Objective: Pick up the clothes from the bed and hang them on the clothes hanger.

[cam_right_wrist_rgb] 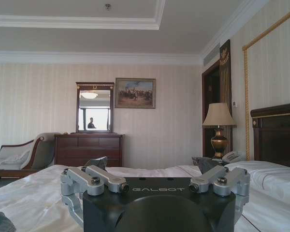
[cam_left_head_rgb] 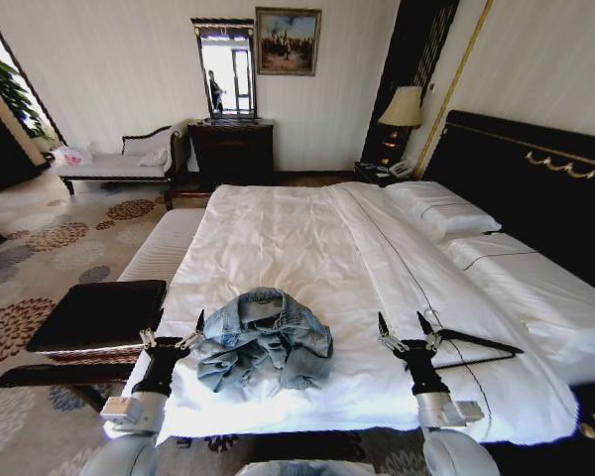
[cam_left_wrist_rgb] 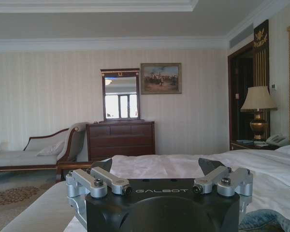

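We're in a hotel-style bedroom: wide white bed [cam_left_head_rgb: 307, 248], tall black headboard [cam_left_head_rgb: 535, 188], bedside lamp [cam_left_head_rgb: 401, 107], dresser [cam_left_head_rgb: 232, 151], mirror [cam_left_head_rgb: 225, 67].

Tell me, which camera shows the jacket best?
The head view: the jacket lies crumpled on the bed, whole, between the left gripper and right gripper. The left wrist view catches a blue edge; the right wrist view, a dark corner.

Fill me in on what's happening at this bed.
Nothing is held yet. The denim jacket lies crumpled on the white bed near its foot, and the black clothes hanger lies flat to its right. The left gripper hovers open beside the jacket; the right gripper hovers open by the hanger.
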### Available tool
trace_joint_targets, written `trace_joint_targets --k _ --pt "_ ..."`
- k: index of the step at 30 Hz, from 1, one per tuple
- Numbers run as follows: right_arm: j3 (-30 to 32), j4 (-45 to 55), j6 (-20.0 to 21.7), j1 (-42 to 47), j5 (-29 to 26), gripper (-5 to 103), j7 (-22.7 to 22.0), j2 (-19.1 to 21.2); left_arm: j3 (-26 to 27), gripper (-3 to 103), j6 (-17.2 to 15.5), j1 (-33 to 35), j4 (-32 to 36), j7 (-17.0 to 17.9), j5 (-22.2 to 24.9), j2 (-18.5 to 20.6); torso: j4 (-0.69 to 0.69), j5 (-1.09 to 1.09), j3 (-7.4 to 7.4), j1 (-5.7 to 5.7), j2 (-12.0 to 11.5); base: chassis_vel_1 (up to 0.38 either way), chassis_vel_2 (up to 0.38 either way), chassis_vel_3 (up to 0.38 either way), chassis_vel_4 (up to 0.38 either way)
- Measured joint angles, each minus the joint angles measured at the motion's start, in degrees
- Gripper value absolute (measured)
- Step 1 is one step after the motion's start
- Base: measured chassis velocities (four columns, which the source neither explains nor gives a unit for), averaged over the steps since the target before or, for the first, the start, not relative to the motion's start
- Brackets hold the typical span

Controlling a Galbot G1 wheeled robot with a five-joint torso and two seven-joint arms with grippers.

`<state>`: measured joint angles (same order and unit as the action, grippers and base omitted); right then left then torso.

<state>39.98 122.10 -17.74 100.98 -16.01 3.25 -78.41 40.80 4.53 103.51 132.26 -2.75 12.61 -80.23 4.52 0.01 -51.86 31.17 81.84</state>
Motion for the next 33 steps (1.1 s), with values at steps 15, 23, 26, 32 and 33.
trace_joint_targets --k 15,23,26,32,33 --pt "-0.12 -0.30 -1.13 -0.25 0.29 100 1.27 -0.40 0.08 100 0.12 0.02 -0.17 0.00 -0.01 0.15 0.00 0.00 0.01 -0.03 0.01 -0.003 -0.001 0.004 0.002" --pt "-0.12 -0.30 -0.95 -0.19 1.28 100 1.28 -0.68 0.20 100 0.28 0.11 -0.06 0.00 -0.01 0.19 0.00 -0.02 0.01 -0.02 0.01 0.000 0.000 0.000 0.000" --pt "-0.11 -0.30 -0.93 -0.13 1.34 100 1.27 -0.70 0.20 100 0.30 0.12 -0.05 0.00 -0.01 0.15 0.00 -0.01 0.01 -0.03 0.01 0.000 0.000 0.000 0.000" --pt "-0.02 -0.30 -0.89 -0.12 1.32 100 1.12 -0.66 0.17 100 0.37 0.12 -0.06 0.00 -0.01 0.10 0.00 -0.01 0.01 -0.03 0.01 0.000 0.000 0.000 0.000" --pt "0.00 -0.35 -0.89 -0.14 1.30 100 1.08 -0.64 0.17 100 0.37 0.12 -0.06 0.00 -0.01 0.10 0.00 -0.01 0.01 -0.03 0.01 -0.050 0.039 0.061 -0.049"
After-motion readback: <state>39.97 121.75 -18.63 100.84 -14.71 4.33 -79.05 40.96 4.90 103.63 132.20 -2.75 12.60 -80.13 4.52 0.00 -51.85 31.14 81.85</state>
